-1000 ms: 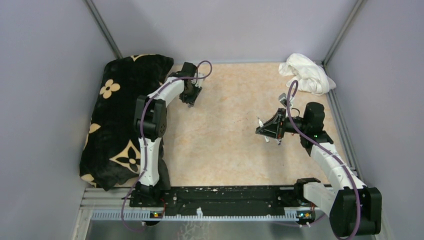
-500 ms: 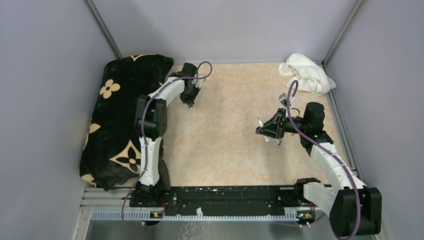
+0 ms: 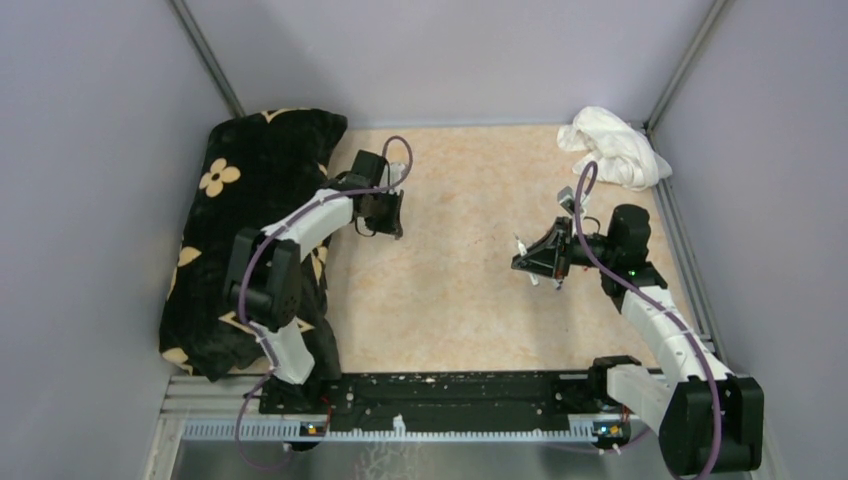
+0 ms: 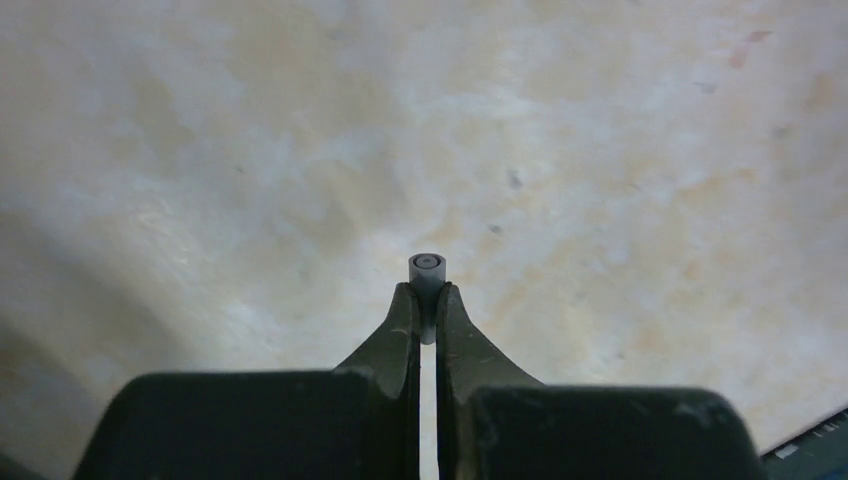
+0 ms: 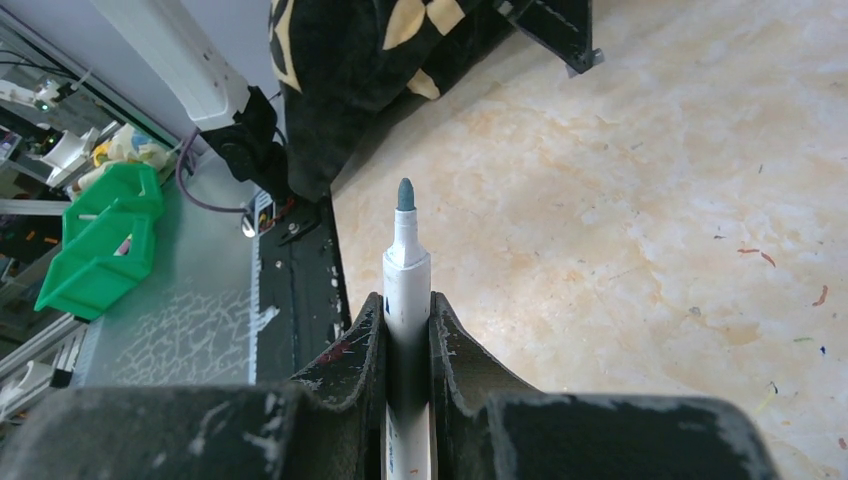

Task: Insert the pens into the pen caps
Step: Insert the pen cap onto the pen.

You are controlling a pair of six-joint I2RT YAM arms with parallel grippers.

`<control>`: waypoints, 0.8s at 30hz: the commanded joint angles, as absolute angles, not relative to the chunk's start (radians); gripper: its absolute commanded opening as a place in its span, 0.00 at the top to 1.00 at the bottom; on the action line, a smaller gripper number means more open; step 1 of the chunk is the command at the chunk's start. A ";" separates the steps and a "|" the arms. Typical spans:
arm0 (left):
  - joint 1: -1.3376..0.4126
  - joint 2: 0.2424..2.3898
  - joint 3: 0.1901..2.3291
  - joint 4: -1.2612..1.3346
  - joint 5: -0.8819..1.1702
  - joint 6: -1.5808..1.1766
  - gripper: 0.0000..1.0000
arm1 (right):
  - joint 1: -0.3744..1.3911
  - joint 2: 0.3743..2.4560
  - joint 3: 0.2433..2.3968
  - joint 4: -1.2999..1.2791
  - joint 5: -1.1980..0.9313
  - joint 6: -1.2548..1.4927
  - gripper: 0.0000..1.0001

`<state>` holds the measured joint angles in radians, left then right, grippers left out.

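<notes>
The pen [image 5: 408, 272] is clamped between the fingers of my right gripper [image 5: 407, 312] in the right wrist view. It has a white barrel, and its bare grey-green tip points out past my fingertips with no cap on it. Beyond the tip lie the mottled table [image 5: 650, 200] and, further off, the black flowered blanket [image 5: 370, 60].

In the left wrist view my left gripper [image 4: 427, 303] is pinched tight on a small grey pen cap [image 4: 428, 270]. The cap pokes out just beyond my fingertips, end-on to the camera, so I see a round ringed face. I cannot tell whether that is its open mouth. It hangs above bare table, touching nothing else.

In the top view my grippers are well apart. The left one is just beside the blanket's edge. The right one is over the table's right half, with a white cloth [image 3: 612, 148] beyond it in the far corner. I can make out no other pens or caps here.

I judge both pick-ups done, so the step in hand is bringing pen and cap together. The next move calls for swinging both wrists toward the middle, lining the cap's mouth up with the pen tip, then pushing straight in. The cap is tiny and gripped over a short length, so a slight misalignment could knock it out of my pinch.
</notes>
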<state>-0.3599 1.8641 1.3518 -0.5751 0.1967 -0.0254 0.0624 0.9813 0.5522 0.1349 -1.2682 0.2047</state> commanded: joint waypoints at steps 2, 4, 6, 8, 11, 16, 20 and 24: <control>-0.399 1.558 1.053 -0.063 0.475 -0.307 1.00 | 0.055 0.961 0.554 0.209 -1.328 0.192 1.00; -0.419 1.465 0.886 0.243 0.580 -0.476 1.00 | 0.065 0.968 0.533 0.249 -1.351 0.203 0.99; -0.467 1.407 0.756 0.494 0.581 -0.653 1.00 | 0.070 0.968 0.525 0.255 -1.355 0.190 0.99; -0.557 1.371 0.688 0.647 0.502 -0.734 1.00 | 0.072 0.967 0.518 0.254 -1.355 0.177 1.00; -0.663 1.365 0.646 0.791 0.395 -0.819 1.00 | 0.076 0.968 0.512 0.257 -1.356 0.171 1.00; -0.771 1.395 0.578 1.045 0.231 -0.987 1.00 | 0.103 0.975 0.507 0.235 -1.340 0.132 1.00; -0.831 1.406 0.551 1.129 0.101 -1.061 1.00 | 0.124 0.987 0.520 0.165 -1.332 0.055 1.00; -0.897 1.406 0.544 1.145 -0.032 -1.067 1.00 | 0.142 0.988 0.519 0.155 -1.329 0.041 1.00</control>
<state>-0.8394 1.3945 0.5613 1.0195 0.1486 -1.0035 0.1184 0.9867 0.5148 0.1585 -1.3251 0.1043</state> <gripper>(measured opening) 0.026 0.105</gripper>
